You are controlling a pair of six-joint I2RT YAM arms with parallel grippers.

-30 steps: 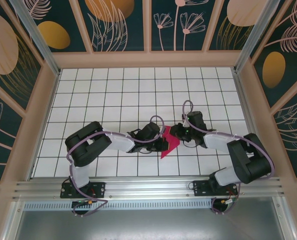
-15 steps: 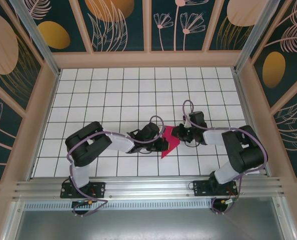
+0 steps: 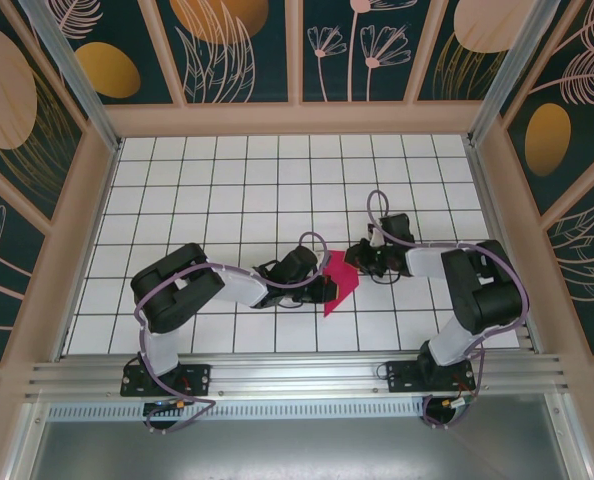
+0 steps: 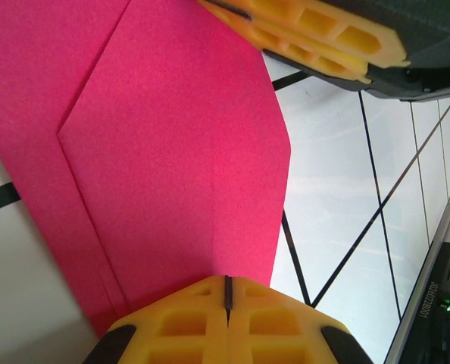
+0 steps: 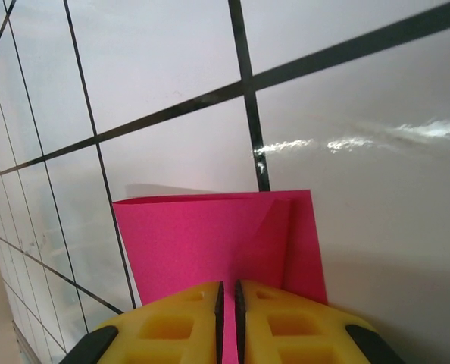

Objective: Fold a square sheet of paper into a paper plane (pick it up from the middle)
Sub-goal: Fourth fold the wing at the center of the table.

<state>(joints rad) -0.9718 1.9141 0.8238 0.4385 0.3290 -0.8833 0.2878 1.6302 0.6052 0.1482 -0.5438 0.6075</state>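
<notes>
On the white tiled table point(image 3: 217, 190), the left gripper point(image 3: 325, 290) presses with shut jaws on, and the right gripper point(image 3: 355, 262) reaches with slightly open jaws to, the folded magenta-pink paper sheet point(image 3: 341, 284), which is between them near the table's front middle.

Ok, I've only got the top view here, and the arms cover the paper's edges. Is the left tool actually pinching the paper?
Observer: No, it presses on it. The left wrist view shows the left tool shut on the near edge of the paper.
Operator: And the right tool?
Observer: Its own wrist view shows the right tool slightly open at the paper, with pink in the narrow slit.
Operator: Any folds in it so far?
Observer: Yes. In the left wrist view a flap lies folded over the sheet, and its slanted edges meet at a corner on the left.
</notes>
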